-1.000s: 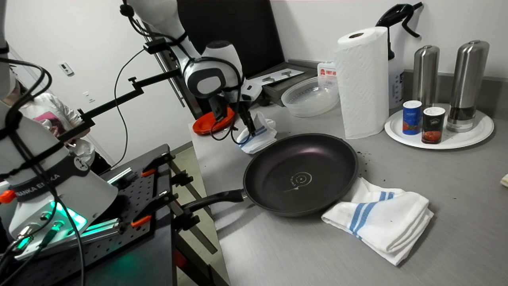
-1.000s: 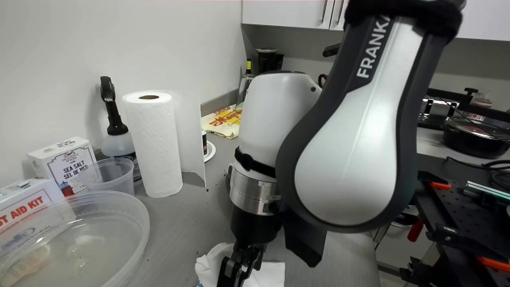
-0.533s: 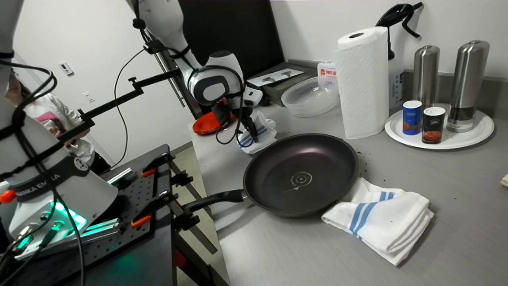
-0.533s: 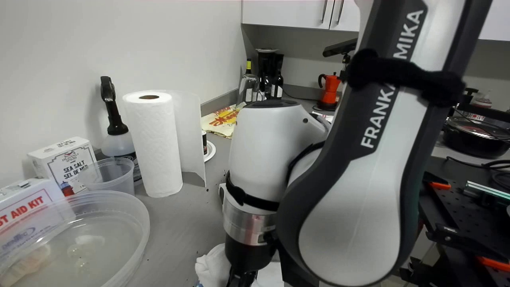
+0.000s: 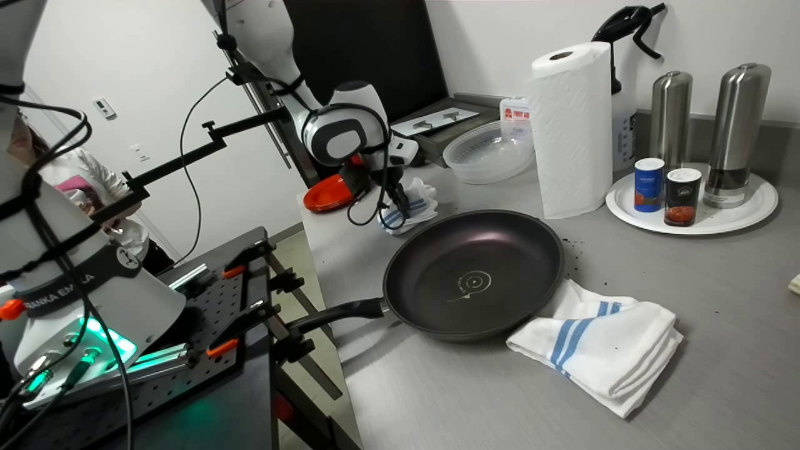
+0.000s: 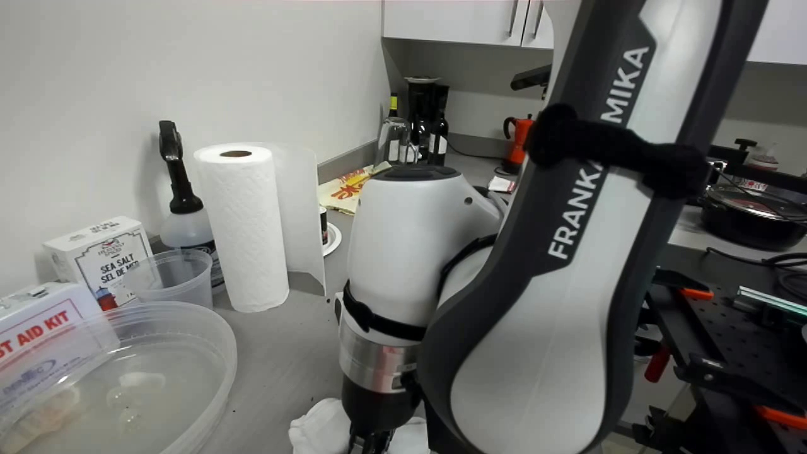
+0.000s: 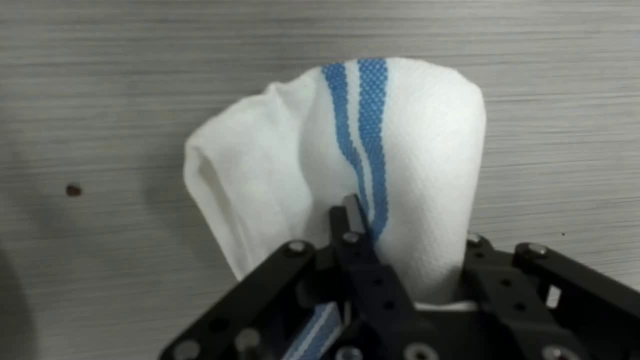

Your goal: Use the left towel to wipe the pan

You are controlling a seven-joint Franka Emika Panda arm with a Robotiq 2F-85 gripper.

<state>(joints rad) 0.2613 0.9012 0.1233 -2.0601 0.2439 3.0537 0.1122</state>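
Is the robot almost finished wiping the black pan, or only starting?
Reaching the left towel looks done: the gripper is down at it. Grabbing seems in hand: cloth bulges between the fingers, though I can't tell how firmly it's held. Moving it over and wiping look left to do: the towel is beside the pan, not in it.

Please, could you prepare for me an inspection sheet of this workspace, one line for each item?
Surface: grey counter with scattered dark specks.
Job's things: left towel bunched on the counter; pan, whose handle appears to reach past the counter edge.
Clutter: another striped towel by the pan; paper towel roll; clear tub; white plate bearing metal mills and small containers.
Gripper: fingers apart with the left towel between them; whether the grip is firm cannot be told.
Cables: black cables along the arm, hanging in loops.
Surroundings: person beyond the arm, partly hidden.
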